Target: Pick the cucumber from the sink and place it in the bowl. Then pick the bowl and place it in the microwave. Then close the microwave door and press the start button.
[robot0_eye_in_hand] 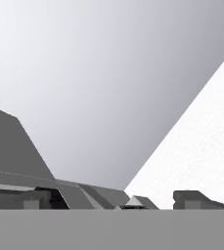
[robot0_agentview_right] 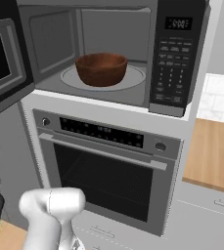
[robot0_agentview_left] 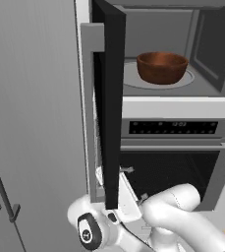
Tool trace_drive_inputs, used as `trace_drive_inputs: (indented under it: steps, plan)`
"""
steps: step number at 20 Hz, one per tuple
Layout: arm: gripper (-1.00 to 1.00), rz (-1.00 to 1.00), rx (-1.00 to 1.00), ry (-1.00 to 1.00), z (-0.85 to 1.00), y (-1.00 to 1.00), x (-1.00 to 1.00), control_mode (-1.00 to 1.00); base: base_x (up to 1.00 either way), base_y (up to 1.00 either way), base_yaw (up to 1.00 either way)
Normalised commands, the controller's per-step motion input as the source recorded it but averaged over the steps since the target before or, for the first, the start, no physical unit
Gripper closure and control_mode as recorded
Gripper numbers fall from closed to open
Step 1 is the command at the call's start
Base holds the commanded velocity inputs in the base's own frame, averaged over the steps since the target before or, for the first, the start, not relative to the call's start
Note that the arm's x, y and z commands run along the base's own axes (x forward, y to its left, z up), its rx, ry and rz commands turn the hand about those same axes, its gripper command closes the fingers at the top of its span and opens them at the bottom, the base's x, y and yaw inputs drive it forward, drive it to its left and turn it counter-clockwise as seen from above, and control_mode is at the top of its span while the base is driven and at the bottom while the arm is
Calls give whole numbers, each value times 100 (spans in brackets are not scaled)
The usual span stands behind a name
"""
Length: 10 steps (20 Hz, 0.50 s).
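I could not tell whether the claw [robot0_eye_in_hand: 155,201] was released or clenched; in the hand view only dark finger tips [robot0_eye_in_hand: 194,199] poked up at the bottom edge, against a plain grey surface and a white one. The arm's white wrist sat low, behind and below the microwave door [robot0_agentview_left: 109,98], which stood swung wide open, edge-on in the left base view. Up and beyond the arm, the reddish-brown bowl [robot0_agentview_right: 101,69] rested on the pale turntable [robot0_agentview_right: 133,78] inside the microwave [robot0_agentview_right: 50,39]. I could not see into the bowl to find the cucumber. The button panel [robot0_agentview_right: 174,58] lay right of the cavity, the oven [robot0_agentview_right: 103,180] directly beneath it.
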Motion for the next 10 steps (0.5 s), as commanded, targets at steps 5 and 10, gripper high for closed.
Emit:
trace_drive_inputs:
  steps: [5, 10]
  plan:
    - [-100, 16, 0, 0, -31, 98, 0, -100, 0, 0, 0]
    - [-100, 17, 6, 0, -16, 85, 1, -100, 0, 0, 0]
